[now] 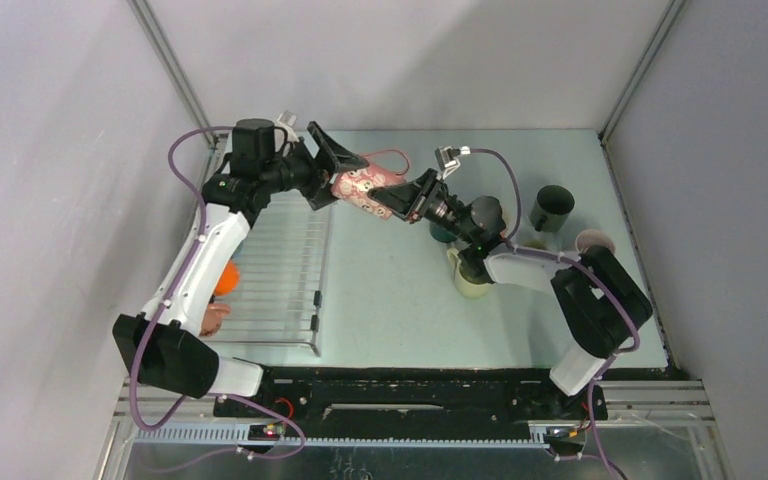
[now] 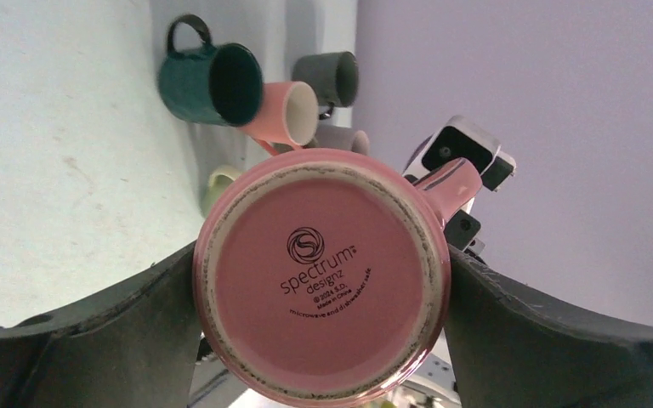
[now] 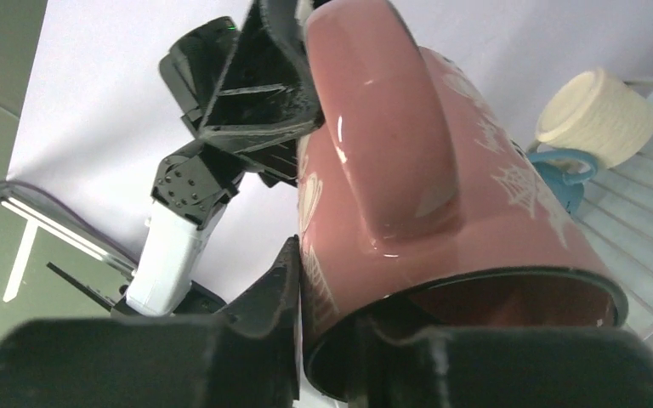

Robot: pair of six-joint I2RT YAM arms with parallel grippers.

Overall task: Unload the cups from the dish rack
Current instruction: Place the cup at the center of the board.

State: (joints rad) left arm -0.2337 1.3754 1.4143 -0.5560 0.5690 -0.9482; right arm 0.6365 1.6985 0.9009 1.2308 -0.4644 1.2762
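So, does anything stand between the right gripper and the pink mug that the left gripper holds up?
Nothing visible does. The right gripper is at the rim of the pink mug, with the mug's wall between its jaws. The left gripper clamps the mug from the base end, on the other side.

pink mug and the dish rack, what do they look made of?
Pink mug: likely glazed ceramic. Glossy highlights on the body, rough speckled unglazed foot ring, printed stamp on the base. Dish rack: apparently metal wire, thin silvery rods; plated or stainless, can't tell.
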